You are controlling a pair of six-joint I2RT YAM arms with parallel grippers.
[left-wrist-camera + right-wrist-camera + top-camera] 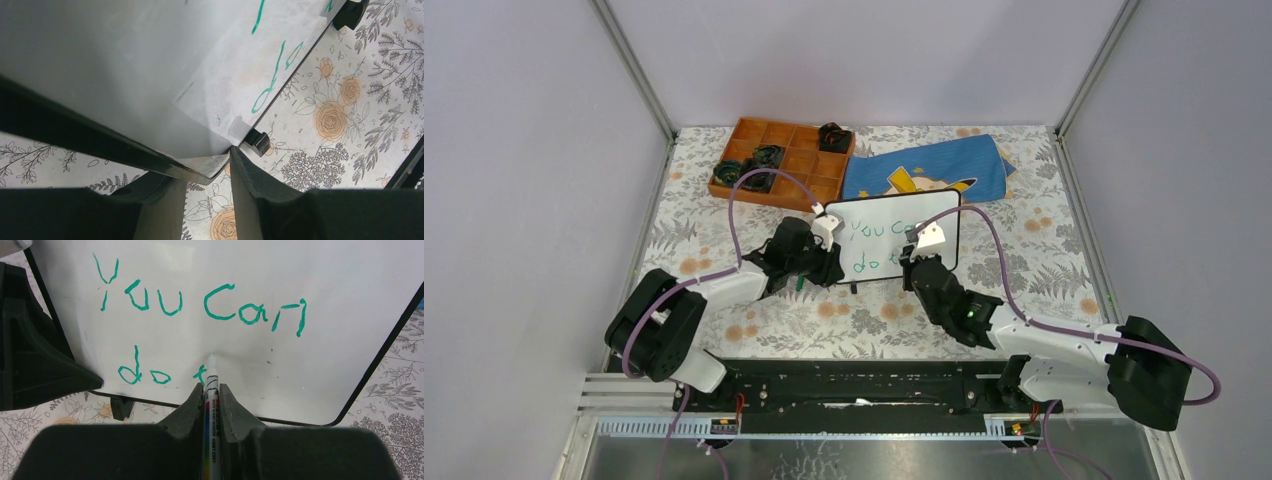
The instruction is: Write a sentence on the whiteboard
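At the near edge of the table (864, 322), both arms stand bolted side by side and reach toward 12 o'clock, meeting at the whiteboard (884, 208) near the middle.

Left pincer (824, 262) is at the board's 9 o'clock edge and is clenched on it. In the left wrist view the lower corner of the black frame lies between the two fingers. One small black foot (257, 142) rests on the floral cover just beside them.

Right pincer (911, 258) comes in from 5 o'clock, over the board's lower right part. It is grasping a marker (209, 415), with the barrel clamped between the fingers. In the right wrist view the marker points to 12 o'clock, its pale tip against the white face.

On the board the sentence (205, 305) is in green handwriting: "You can" on the upper line, "do t" on the line beneath. The marker tip sits just at 1 o'clock of the "t". To the right of that letter the lower line is bare white. The board's written face is turned toward the arms.

Farther back, at 11 o'clock from the board, lies an orange tray (776, 124) split into compartments. Several of these hold dark bundles (835, 136) too small to identify. At 12 to 1 o'clock from the board a blue cloth (944, 160) with a yellow print lies flat. Its near edge runs just behind the board's top, and whether the two touch cannot be told.
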